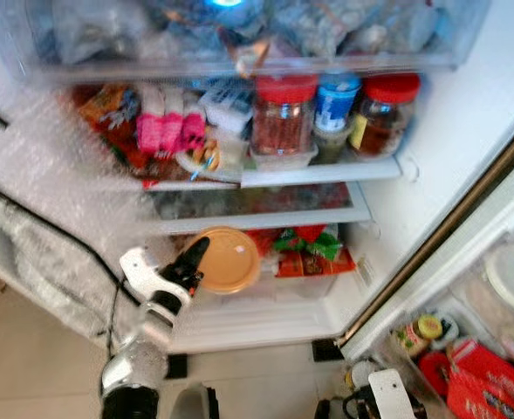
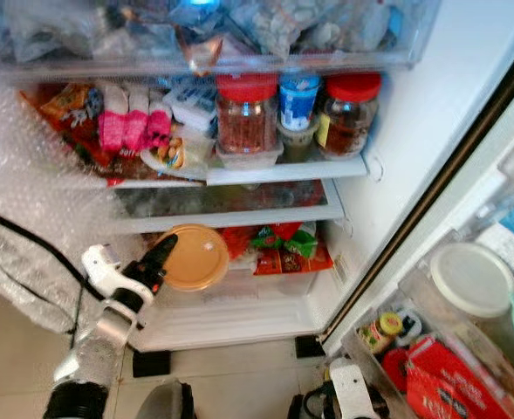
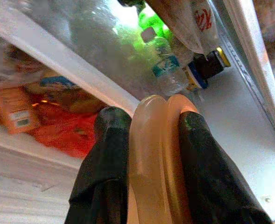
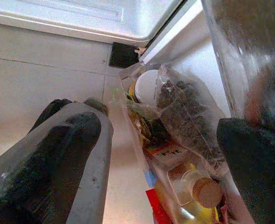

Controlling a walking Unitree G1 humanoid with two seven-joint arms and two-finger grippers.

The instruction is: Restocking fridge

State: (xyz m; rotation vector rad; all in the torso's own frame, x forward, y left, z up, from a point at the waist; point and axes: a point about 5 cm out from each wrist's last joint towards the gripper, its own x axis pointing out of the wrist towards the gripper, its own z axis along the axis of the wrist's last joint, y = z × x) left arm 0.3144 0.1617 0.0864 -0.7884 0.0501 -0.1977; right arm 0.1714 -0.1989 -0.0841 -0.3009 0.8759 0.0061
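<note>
Our left fingers [image 3: 109,154] pinch the rim of the orange tub [image 1: 230,259], which sits between them at the fridge's low shelf [image 1: 265,314]. It looks light, stiff, maybe slippery. Our right fingers [image 4: 81,140] are wide apart.

Fridge shelf [image 1: 326,174] bears red-lidded jars [image 1: 284,113] and pink packets [image 1: 169,129].

No legible text, red marks on a bag [image 3: 203,21] too blurred to read

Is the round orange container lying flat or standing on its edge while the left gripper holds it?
On its edge. The orange container shows its round face to the head camera, and the left gripper clamps its rim by the lower fridge shelf.
</note>
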